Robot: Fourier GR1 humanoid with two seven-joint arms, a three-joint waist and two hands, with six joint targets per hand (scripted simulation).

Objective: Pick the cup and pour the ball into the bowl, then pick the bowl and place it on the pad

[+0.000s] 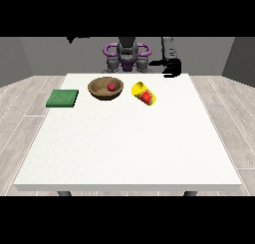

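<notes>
The white table (124,143) spreads wide before me. My green pad (63,98) lies at its edge toward the view's left, apart from the wooden bowl (105,88), which holds the red ball (112,86). Just beside the bowl, the yellow cup (144,93) lies tipped on its side, red showing on its outside. My hand at the view's right (172,67) hangs above the table's far edge, grasping nothing, fingers curled.

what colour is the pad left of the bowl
Green. The pad lies flat on the table's left side in the front view, apart from the bowl.
</notes>
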